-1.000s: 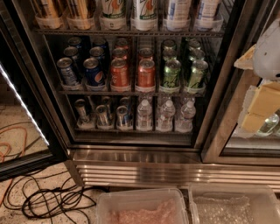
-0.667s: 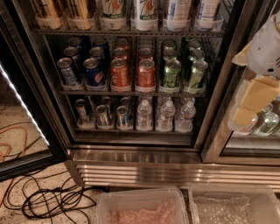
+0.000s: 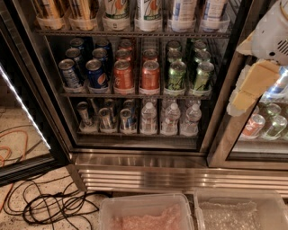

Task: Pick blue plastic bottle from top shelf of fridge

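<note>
The fridge (image 3: 135, 161) stands with its left glass door (image 3: 22, 112) swung open. Two blue plastic bottles (image 3: 181, 12) (image 3: 211, 12) with white labels and blue print stand at the right end of the top shelf (image 3: 135, 33); their tops are cut off by the frame's edge. Bottles with green-and-orange print (image 3: 116, 11) stand to their left. My gripper (image 3: 249, 87), white with cream parts, hangs at the right in front of the fridge's centre post, below and to the right of the blue bottles and apart from them.
Soda cans (image 3: 122, 74) fill the middle rack, with small cans and water bottles (image 3: 170, 117) on the lowest. Cans also show behind the right door (image 3: 254, 126). Black and orange cables (image 3: 49, 202) lie on the floor at left. Two clear plastic bins (image 3: 146, 213) stand at the bottom.
My gripper has moved up and to the left, further into view across the fridge's centre post. The bottles and cans have not moved.
</note>
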You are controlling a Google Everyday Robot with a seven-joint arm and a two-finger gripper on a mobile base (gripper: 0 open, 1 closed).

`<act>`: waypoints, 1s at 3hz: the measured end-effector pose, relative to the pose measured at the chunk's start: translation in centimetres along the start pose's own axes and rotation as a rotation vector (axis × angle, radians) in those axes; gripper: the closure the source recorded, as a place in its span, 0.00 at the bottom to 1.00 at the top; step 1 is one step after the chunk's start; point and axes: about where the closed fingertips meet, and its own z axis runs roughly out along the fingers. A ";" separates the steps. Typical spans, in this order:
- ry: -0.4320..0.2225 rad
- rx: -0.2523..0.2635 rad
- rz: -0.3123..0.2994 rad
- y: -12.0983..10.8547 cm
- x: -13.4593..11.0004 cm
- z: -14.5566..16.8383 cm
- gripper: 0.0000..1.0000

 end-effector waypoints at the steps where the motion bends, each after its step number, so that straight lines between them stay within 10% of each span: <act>1: -0.004 0.001 -0.008 -0.1 -0.1 -0.1 0.00; 3: -0.050 0.104 0.179 -5.0 -1.6 1.9 0.00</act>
